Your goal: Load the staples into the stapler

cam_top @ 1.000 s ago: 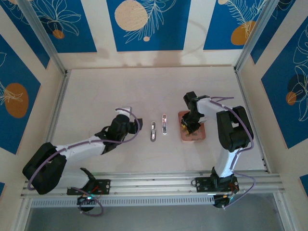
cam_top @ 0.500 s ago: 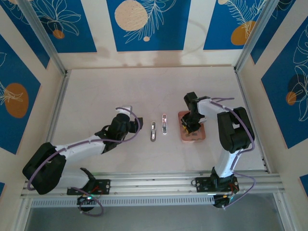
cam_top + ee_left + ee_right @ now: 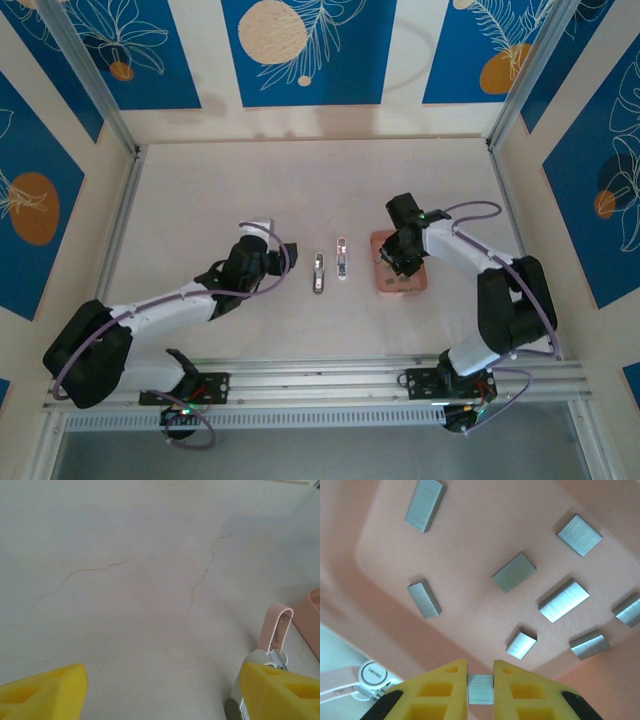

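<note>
My right gripper (image 3: 480,672) is shut on a small silvery block of staples (image 3: 480,690) just above the floor of the salmon-pink tray (image 3: 470,540), where several more staple blocks lie loose. From above, this gripper (image 3: 393,257) hangs over the tray's (image 3: 411,285) left half. The narrow grey-silver stapler (image 3: 318,273) lies on the table, with a pale pink-white piece (image 3: 342,258) just to its right. My left gripper (image 3: 268,263) sits left of the stapler, open and empty (image 3: 162,676). Its right finger (image 3: 280,690) covers most of the stapler (image 3: 260,659).
The pale pink piece (image 3: 275,628) stands beyond my left gripper's right finger, and its round badge (image 3: 372,671) shows beside the tray. The tray's corner (image 3: 311,621) shows at the right. Blue-patterned walls ring the pale table (image 3: 220,190).
The right arm's elbow has swung out to the right while its gripper stayed over the tray. The left arm, the stapler and the pink piece have not moved.
</note>
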Robot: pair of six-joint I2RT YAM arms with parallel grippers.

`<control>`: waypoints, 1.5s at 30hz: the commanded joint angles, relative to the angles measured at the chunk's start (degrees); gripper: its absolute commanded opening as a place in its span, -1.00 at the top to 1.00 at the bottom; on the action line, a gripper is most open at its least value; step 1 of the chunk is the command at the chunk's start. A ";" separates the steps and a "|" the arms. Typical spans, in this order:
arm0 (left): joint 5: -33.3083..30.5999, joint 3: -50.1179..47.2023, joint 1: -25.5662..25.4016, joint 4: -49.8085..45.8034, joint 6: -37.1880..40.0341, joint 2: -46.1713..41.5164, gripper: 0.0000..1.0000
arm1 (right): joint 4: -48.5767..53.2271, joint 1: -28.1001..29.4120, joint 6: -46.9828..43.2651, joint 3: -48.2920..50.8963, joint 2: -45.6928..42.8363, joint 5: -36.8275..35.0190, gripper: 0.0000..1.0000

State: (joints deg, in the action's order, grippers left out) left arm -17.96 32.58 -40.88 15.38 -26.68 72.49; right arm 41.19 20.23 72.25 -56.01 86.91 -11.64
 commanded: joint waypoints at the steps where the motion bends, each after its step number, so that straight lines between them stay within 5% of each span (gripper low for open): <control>1: 0.76 0.17 0.54 -0.68 -0.05 -1.95 -0.58 | -2.07 1.50 -2.26 3.07 -4.72 -3.57 0.65; 15: 2.73 -3.11 0.55 -0.19 -2.01 -5.31 -0.57 | -6.89 13.65 -10.84 8.02 -16.87 -12.53 0.65; 26: 3.81 -6.31 0.62 1.02 -3.73 -6.63 -0.57 | -16.08 21.86 -22.61 5.71 -9.02 -15.61 0.65; 45: 4.09 -12.10 0.55 6.44 0.13 -6.31 -0.58 | -26.12 23.21 -37.44 3.17 -0.25 -15.20 0.64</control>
State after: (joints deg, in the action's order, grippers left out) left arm -14.52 21.41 -40.88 19.75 -27.92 66.48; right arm 17.02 43.13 37.76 -51.66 86.48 -25.43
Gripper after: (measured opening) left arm 0.791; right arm 0.181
